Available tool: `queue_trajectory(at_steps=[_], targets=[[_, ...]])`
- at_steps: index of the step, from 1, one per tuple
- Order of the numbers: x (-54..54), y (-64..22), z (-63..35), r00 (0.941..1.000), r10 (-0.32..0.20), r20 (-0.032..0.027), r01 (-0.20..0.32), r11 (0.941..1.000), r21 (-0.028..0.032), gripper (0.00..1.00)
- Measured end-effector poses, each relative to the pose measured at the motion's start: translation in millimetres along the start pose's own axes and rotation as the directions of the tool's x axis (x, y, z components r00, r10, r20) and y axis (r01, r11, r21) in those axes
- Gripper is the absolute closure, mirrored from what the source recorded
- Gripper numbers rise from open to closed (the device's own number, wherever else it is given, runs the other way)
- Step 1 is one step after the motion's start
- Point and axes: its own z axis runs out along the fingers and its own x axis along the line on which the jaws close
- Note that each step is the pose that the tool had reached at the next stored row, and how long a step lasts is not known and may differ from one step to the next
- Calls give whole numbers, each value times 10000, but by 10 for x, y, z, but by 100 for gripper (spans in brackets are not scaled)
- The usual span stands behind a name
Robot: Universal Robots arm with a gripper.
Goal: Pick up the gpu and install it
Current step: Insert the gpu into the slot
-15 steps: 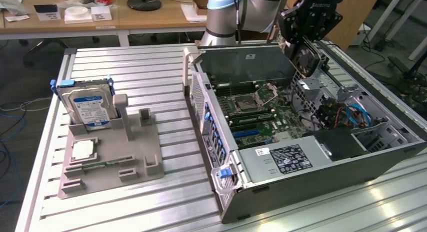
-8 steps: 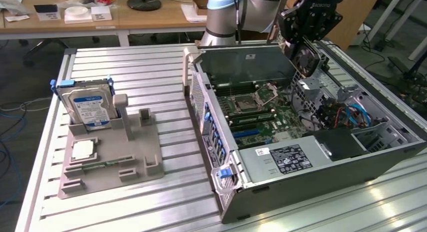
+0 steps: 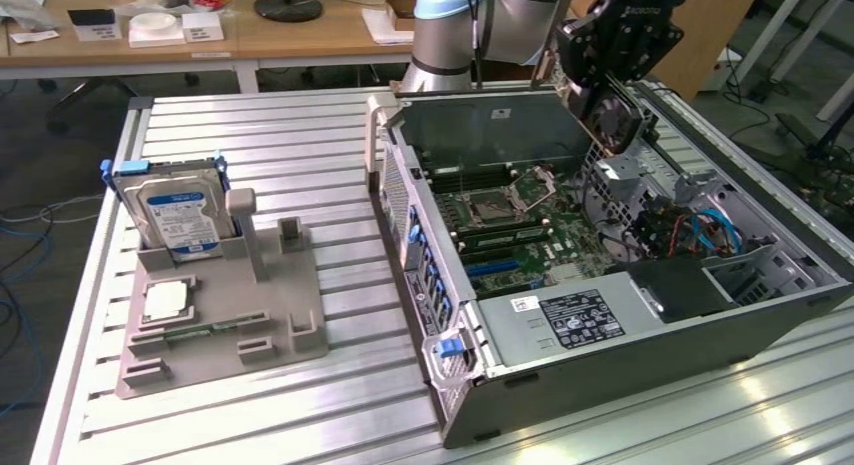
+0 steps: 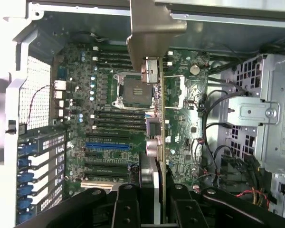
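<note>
The gpu (image 3: 617, 120), a dark card with a round fan on one face, hangs on edge over the back right of the open computer case (image 3: 400, 195). My gripper (image 3: 603, 85) is shut on its upper edge. In the wrist view the gpu (image 4: 157, 118) runs edge-on away from the black fingers (image 4: 126, 204), and its metal bracket (image 4: 154, 28) is at the far end. It hovers above the motherboard (image 4: 76, 95), apart from it, over the board's socket and slot area. The blue slot (image 4: 107, 146) lies to one side of the card.
On the exterior view's left a grey holder (image 3: 300, 330) carries a blue-labelled hard drive (image 3: 180, 210), a square processor (image 3: 163, 300) and a memory stick (image 3: 200, 330). Inside the case are a power supply (image 3: 574, 320), a drive cage (image 4: 261, 114) and loose cables (image 3: 694, 230).
</note>
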Motion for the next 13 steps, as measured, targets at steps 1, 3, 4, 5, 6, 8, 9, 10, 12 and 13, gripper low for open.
queue_trajectory(at_steps=[1,3,4,5,6,8,9,10,12,13], targets=[[2,0,0,9999,-108,-4,108,9999,0,72],[5,0,0,9995,-314,-10,314,9995,1,72],[5,0,0,9991,-419,-13,419,9991,0,72],[6,0,0,9988,-498,-16,498,9988,0,72],[7,-1,0,9983,-576,-19,576,9983,-1,72],[8,-1,0,9972,-742,-24,742,9972,-1,72],[8,-1,1,9965,-832,-27,832,9965,-1,72],[8,-2,0,9956,-939,-31,939,9956,-1,72],[9,-2,0,9932,-1168,-38,1168,9932,-1,72],[10,-2,-1,9917,-1282,-42,1282,9917,0,72]])
